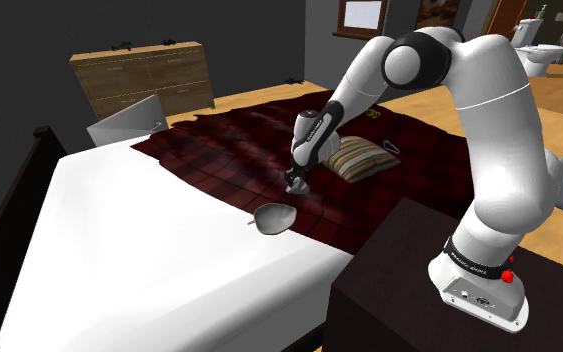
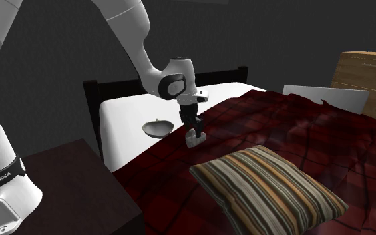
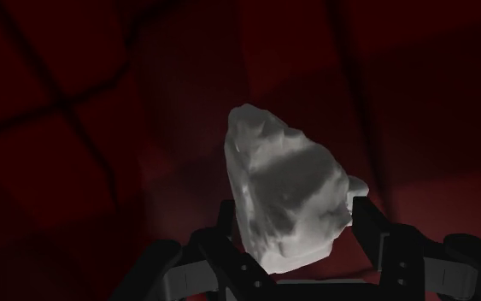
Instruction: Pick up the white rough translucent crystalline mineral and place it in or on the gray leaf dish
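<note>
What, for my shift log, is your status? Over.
Black two-finger gripper shut on white rough crystalline mineral, at the dark red blanket. Gray leaf-shaped dish close by on white sheet. Nothing between them.

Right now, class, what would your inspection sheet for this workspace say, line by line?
Surface: white sheet, partly under a dark red checked blanket.
Job's things: whitish rough mineral over the blanket; gray leaf dish on the sheet beside the blanket's edge, holding nothing.
Clutter: striped pillow on the blanket; pale flat panel beyond the blanket.
Grippers: black fingers clasp the mineral on both sides.
Cables: nothing seen.
Surroundings: wooden dresser; toilet.
</note>
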You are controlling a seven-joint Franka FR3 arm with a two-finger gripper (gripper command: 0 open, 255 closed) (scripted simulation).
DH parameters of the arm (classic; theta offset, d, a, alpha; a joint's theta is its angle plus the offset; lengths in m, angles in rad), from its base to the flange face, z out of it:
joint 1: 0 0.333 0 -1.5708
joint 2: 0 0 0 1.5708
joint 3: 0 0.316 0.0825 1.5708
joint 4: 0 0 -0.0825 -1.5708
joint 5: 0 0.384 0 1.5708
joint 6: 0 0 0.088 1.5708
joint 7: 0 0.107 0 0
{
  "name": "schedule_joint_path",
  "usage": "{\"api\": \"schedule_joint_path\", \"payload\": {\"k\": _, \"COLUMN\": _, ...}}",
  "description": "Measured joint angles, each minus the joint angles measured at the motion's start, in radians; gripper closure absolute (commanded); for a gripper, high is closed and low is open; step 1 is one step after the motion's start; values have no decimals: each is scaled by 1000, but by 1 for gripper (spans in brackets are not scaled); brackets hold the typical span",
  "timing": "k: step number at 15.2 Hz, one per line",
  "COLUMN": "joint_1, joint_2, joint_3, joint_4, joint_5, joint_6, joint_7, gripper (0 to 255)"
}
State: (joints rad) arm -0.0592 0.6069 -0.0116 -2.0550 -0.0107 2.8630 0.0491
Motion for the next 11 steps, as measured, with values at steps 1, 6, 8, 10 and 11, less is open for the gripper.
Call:
{"api": "schedule_joint_path", "payload": {"k": 1, "joint_1": 0, "joint_2": 0, "joint_3": 0, "joint_4": 0, "joint_5": 0, "joint_6": 0, "joint_7": 0, "gripper": 255}}
{"api": "schedule_joint_path", "payload": {"k": 6, "joint_1": -1, "joint_2": 0, "joint_3": 0, "joint_4": 0, "joint_5": 0, "joint_6": 0, "joint_7": 0, "gripper": 255}}
{"api": "schedule_joint_path", "payload": {"k": 8, "joint_1": -1, "joint_2": 0, "joint_3": -1, "joint_4": 1, "joint_5": 0, "joint_6": 0, "joint_7": 0, "gripper": 255}}
{"api": "schedule_joint_path", "payload": {"k": 10, "joint_1": 0, "joint_2": -15, "joint_3": 0, "joint_4": -4, "joint_5": 0, "joint_6": -12, "joint_7": 0, "gripper": 255}}
{"api": "schedule_joint_path", "payload": {"k": 11, "joint_1": 0, "joint_2": -24, "joint_3": -1, "joint_4": -7, "joint_5": 0, "joint_6": -19, "joint_7": 0, "gripper": 255}}
